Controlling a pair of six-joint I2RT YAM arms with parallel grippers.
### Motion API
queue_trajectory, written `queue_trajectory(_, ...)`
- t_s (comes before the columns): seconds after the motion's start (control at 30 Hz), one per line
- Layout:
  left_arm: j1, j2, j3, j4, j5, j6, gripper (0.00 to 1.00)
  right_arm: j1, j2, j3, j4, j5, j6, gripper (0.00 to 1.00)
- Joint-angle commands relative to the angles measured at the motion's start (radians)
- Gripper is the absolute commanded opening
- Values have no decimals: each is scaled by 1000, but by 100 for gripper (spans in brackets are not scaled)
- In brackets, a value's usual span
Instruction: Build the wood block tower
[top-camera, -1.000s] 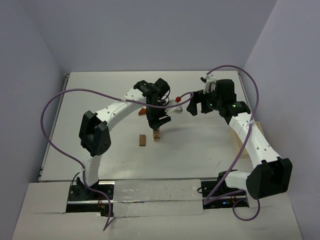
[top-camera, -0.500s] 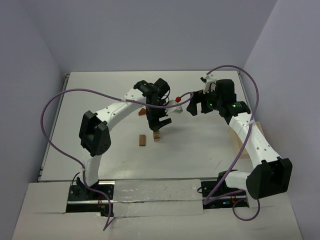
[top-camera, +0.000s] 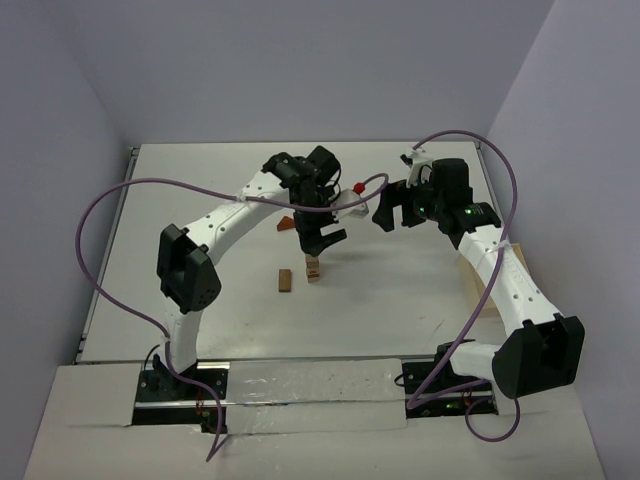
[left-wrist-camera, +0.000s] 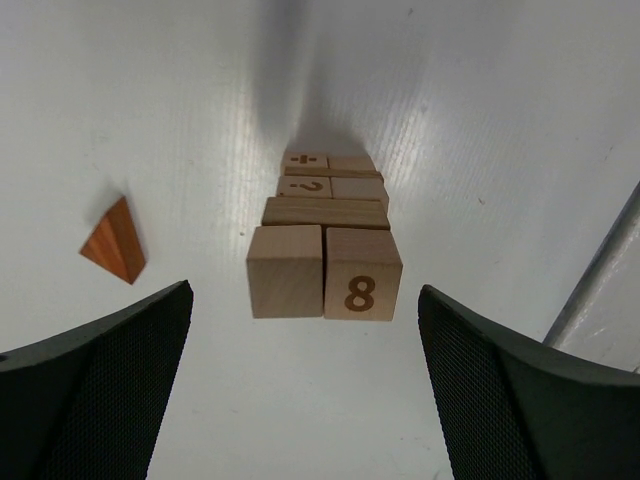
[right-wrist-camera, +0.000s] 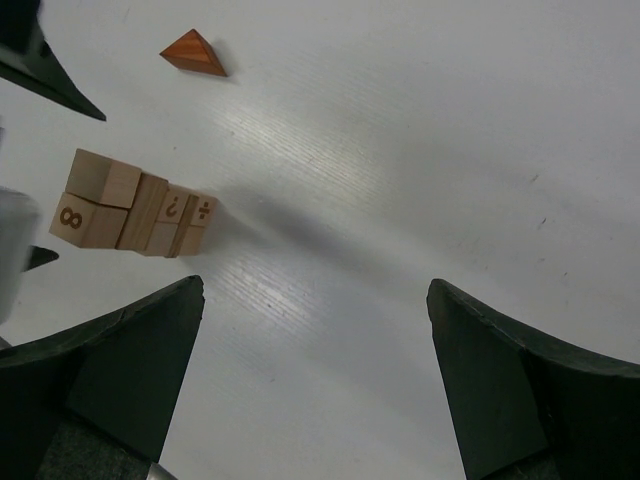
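Observation:
The wood block tower (top-camera: 313, 268) stands mid-table as a narrow stack of tan blocks. Looking straight down in the left wrist view, its top layer is a plain cube (left-wrist-camera: 286, 270) beside a cube marked 8 (left-wrist-camera: 362, 272). My left gripper (top-camera: 318, 238) hangs just above the tower, open, with its fingers (left-wrist-camera: 100, 370) wide on either side and touching nothing. To the right of the tower my right gripper (top-camera: 395, 212) is raised and open with nothing in it. The right wrist view shows the tower (right-wrist-camera: 130, 215) at its left edge.
A reddish-brown brick (top-camera: 285, 280) stands on the table just left of the tower. A reddish-brown triangular block (left-wrist-camera: 115, 242) lies behind it, also in the right wrist view as a triangular block (right-wrist-camera: 195, 52). A pale wooden tray (top-camera: 478, 290) sits at the right edge.
My left gripper has opened, letting go of the tower's top, and has lifted slightly above it. The right arm has barely moved.

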Motion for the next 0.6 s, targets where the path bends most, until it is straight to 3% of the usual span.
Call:
queue_trajectory(0.0,-8,-138,107,-20,32,-14,99,-7,-1,46,1,-16,4,100)
queue_trajectory(0.13,-1,-235,96,-2,13,-33,99,-8,1,49,1,-23,7,100)
queue_trajectory(0.27,62,-356,-15,91,59,-76,99,-7,-2,48,4,-32,7,100)
queue_trajectory(0.33,119,-458,-133,170,125,-104,99,-7,-5,46,5,-33,7,100)
queue_trajectory(0.43,303,-612,-332,409,225,-181,99,-7,-7,40,2,-29,2,100)
queue_trajectory(0.57,438,-759,-599,596,210,-265,99,-7,-1,42,2,-24,2,100)
